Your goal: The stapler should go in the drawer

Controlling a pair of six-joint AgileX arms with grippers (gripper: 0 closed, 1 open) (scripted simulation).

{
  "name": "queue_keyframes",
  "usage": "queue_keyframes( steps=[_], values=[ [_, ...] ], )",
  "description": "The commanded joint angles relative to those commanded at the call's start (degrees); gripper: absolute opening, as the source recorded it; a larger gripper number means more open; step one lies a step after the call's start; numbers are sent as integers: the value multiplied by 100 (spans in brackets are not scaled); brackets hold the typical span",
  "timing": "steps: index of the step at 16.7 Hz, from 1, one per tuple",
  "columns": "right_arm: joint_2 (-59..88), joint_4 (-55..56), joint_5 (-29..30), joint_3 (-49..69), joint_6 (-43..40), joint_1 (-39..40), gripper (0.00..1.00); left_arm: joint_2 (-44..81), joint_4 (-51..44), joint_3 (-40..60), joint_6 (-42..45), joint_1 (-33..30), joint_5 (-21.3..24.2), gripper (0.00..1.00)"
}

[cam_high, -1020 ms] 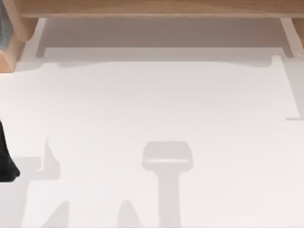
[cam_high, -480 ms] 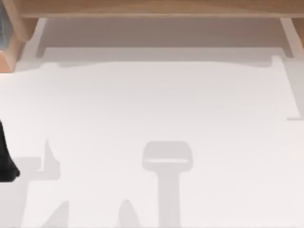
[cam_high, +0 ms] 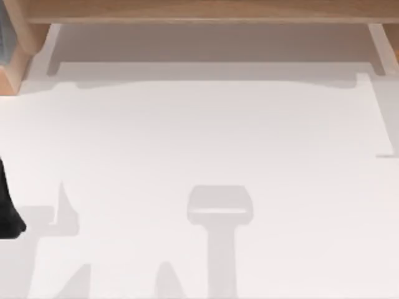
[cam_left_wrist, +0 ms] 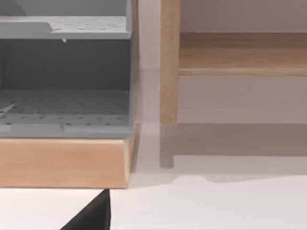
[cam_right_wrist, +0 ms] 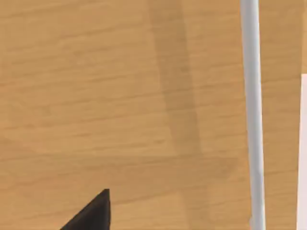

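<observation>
**Observer:** Left side first. What's there?

**Me:** My left arm (cam_high: 7, 212), a dark shape, at the left edge of the flat white table (cam_high: 199, 137), on the near side. Left gripper (cam_left_wrist: 93, 214): a black tip low in the left wrist view, hanging over the tabletop. Released or clenched, I cannot tell.

**Observer:** What is ahead of it?

**Me:** A grey perforated tray (cam_left_wrist: 62, 110) set in a light wooden frame (cam_left_wrist: 62, 163), resting on the table at the far left. Just right of it, an upright light-wood post (cam_left_wrist: 169, 62), then a horizontal wooden board (cam_left_wrist: 240, 57) running on to the right, raised off the table.

**Observer:** Middle of the table?

**Me:** Soft grey shadows on white. A long light-wood cabinet edge (cam_high: 199, 9) spans the far side.

**Observer:** Right side?

**Me:** Right gripper (cam_right_wrist: 93, 213): a black tip close against a flat light-wood panel (cam_right_wrist: 96, 96). A slim pale-grey bar (cam_right_wrist: 252, 110) runs along that panel. State of this pincer: cannot tell.

**Observer:** The stapler?

**Me:** Where it lies, I cannot tell.
</observation>
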Motion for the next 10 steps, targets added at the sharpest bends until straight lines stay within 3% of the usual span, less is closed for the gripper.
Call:
queue_keyframes(
  steps=[5,10],
  values=[
    [228,1211,-227,-443,-587,363,100,0,0,0,0,0,0,100],
    [250,1308,-243,-473,-637,398,100,0,0,0,0,0,0,100]
  ],
)
